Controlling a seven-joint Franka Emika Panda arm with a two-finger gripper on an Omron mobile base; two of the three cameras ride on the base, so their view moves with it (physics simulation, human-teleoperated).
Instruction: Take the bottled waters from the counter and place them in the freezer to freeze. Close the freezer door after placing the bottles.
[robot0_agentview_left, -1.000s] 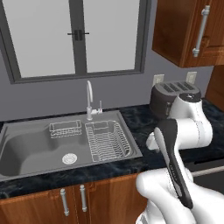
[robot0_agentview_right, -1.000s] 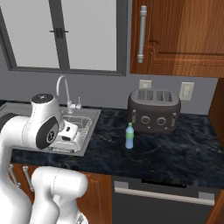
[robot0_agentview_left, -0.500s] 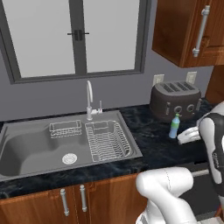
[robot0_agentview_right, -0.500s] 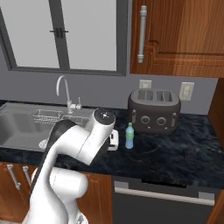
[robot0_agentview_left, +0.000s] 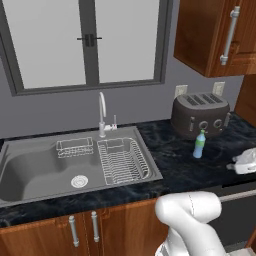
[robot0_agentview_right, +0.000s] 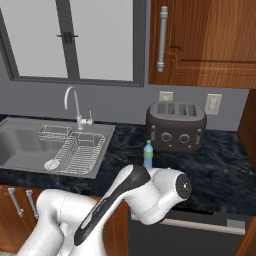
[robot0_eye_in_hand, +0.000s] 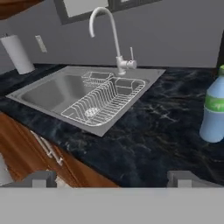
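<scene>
Pale blue bottle (robot0_agentview_left: 199, 145) upright on the counter (robot0_agentview_left: 175, 167), just in front of the toaster (robot0_agentview_left: 200, 114). Gripper (robot0_eye_in_hand: 113, 177) low off the counter edge, tips set wide apart, empty, probably lining up a side grasp on that bottle at its 2 o'clock. Paper towel roll (robot0_eye_in_hand: 17, 53) visible from the hand camera, at 10 o'clock beyond the sink (robot0_eye_in_hand: 61, 89).

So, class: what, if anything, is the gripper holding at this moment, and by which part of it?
Nothing is held. In the hand view the gripper is open with nothing between its fingertips, and the pale blue bottle stands apart on the counter, off to one side.
</scene>
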